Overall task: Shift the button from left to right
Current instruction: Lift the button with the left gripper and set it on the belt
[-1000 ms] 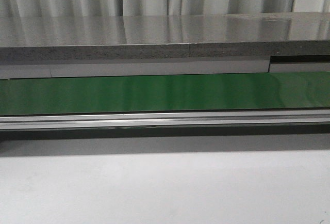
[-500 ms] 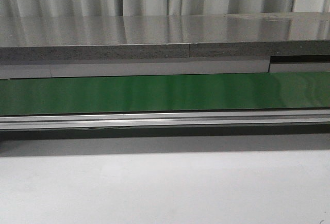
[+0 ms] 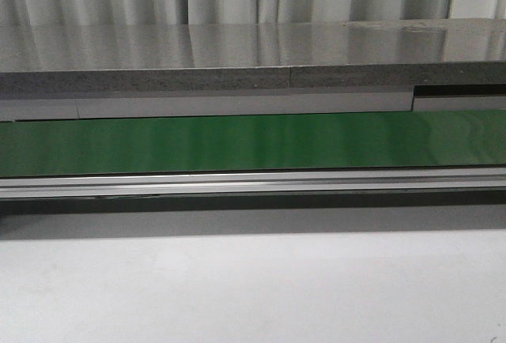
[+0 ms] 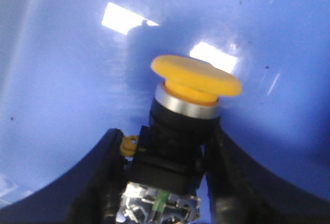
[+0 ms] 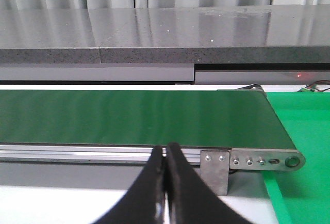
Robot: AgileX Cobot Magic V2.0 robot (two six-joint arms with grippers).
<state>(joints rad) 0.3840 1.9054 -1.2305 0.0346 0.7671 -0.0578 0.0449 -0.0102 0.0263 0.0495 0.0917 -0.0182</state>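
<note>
Left hand [image 4: 162,182] pinches the button [image 4: 183,126] over blue surface [image 4: 62,69]; right hand [image 5: 165,182] pressed together near belt edge [image 5: 103,149].

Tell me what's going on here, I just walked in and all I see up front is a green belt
The left gripper has its fingers on either side of the button, a yellow-capped switch on a black body, against a shiny blue surface. The fingers are already squeezing it. The right gripper is shut on nothing, pointed at the green conveyor belt. Neither arm shows in the front view, where the conveyor belt carries nothing.
</note>
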